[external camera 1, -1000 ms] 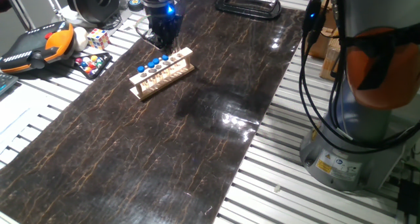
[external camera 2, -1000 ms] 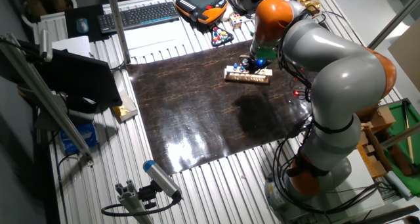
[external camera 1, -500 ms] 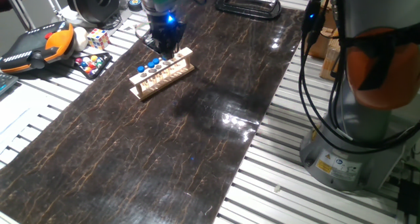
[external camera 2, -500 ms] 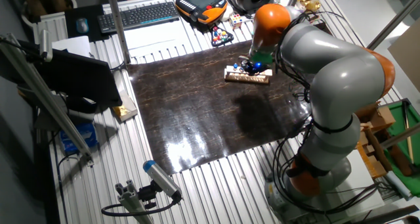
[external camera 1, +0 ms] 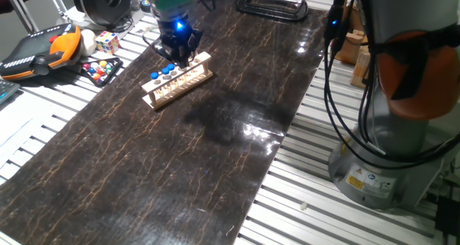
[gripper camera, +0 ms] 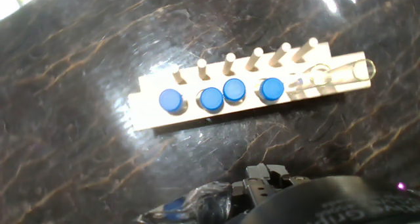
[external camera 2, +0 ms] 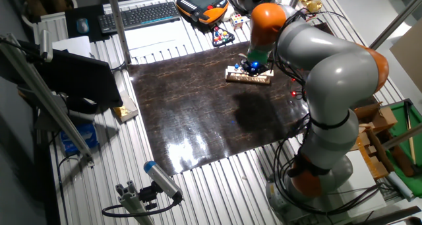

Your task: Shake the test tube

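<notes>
1. The grey-and-orange KUKA arm [external camera 2: 330, 73] bends from its base at the table's edge and reaches over the dark marbled mat [external camera 1: 215, 144]; its wrist points down at the far end of the mat, lit by a blue glow.
2. One wooden rack [gripper camera: 151, 112] lies on the mat directly under the hand; six wooden pegs [gripper camera: 230, 60] stand in a row along its far side in the hand view.
3. The gripper [external camera 1: 176, 49] hangs just above the rack's end, fingers pointing down; the pincer is shut, with no test tube in it; the fingertips themselves are largely out of sight.
4. Four blue-capped tubes [gripper camera: 211, 99] stand in the rack in a row; seen from above, only their round caps show clearly.
5. One uncapped clear tube [gripper camera: 328, 76] sits at the rack's right end in the hand view, beside the last blue cap.
</notes>
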`<state>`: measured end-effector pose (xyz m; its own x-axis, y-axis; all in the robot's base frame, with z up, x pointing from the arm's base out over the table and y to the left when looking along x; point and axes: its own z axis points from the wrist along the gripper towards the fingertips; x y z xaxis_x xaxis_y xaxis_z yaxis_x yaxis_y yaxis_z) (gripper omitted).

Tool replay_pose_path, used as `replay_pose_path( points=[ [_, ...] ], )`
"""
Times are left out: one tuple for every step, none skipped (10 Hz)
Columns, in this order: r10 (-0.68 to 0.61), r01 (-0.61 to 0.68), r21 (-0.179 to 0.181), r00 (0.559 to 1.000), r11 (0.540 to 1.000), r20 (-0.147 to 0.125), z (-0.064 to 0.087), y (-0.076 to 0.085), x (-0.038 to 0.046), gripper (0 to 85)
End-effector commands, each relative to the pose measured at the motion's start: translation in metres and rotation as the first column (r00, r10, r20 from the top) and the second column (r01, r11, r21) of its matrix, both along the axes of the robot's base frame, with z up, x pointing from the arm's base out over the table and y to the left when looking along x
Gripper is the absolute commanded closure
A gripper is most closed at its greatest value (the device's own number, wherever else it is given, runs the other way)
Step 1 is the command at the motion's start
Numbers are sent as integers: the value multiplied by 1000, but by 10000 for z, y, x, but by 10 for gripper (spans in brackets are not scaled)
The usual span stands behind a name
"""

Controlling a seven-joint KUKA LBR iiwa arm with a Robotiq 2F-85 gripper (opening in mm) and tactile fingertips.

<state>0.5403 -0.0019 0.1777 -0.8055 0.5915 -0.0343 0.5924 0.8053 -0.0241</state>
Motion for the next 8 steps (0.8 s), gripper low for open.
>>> replay_pose_path(
  points=[
    [-181, 181, 7, 984, 984, -2, 2, 2, 1, 843],
    [-232, 232, 19, 973, 973, -3, 7, -1, 3, 843],
    [-267, 267, 28, 964, 963, -3, 5, -7, 4, 843],
    [-292, 292, 12, 956, 956, 7, 5, 3, 15, 843],
    [-324, 324, 5, 946, 946, 14, 5, 18, 32, 843],
    [-346, 345, 14, 938, 938, 15, 3, 11, 42, 843],
    [-362, 361, 38, 932, 932, 3, 11, -9, 53, 843],
    [-369, 369, 41, 929, 929, -5, 21, -33, 74, 843]
  ],
)
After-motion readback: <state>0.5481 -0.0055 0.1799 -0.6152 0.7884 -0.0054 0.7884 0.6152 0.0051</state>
